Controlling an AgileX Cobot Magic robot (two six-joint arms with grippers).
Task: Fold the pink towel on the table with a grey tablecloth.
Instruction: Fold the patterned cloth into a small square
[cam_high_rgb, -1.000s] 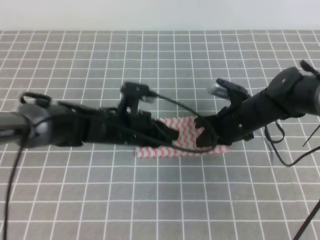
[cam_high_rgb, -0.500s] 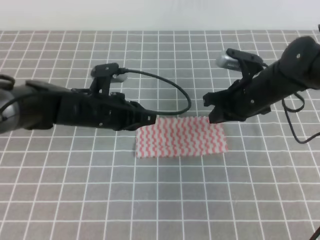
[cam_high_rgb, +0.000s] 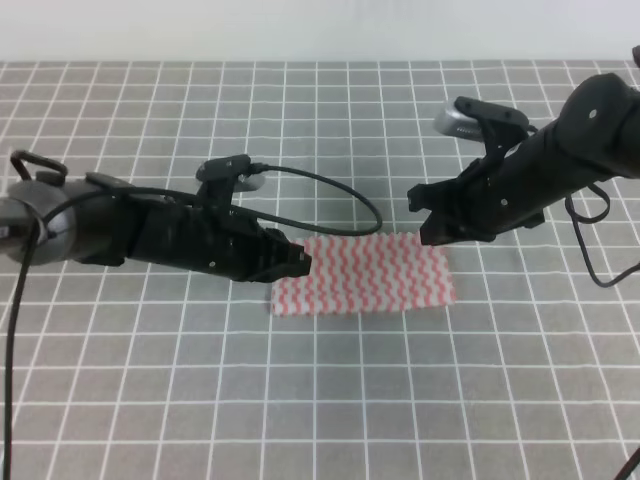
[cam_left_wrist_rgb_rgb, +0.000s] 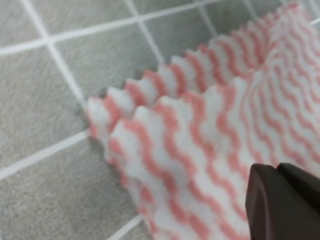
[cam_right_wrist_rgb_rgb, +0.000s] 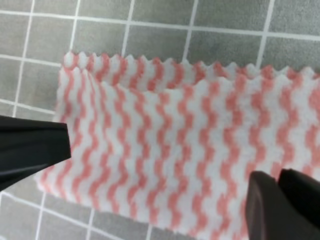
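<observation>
Left gripper over pink towel on grey-gridded table.

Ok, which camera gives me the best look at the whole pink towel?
The exterior high view: the whole pink towel lies folded as a rectangle on the grey tablecloth, most of its edges visible. The right wrist view shows most of it, with two zigzag layers at the far edge. The left wrist view shows one blurred, layered corner.
</observation>
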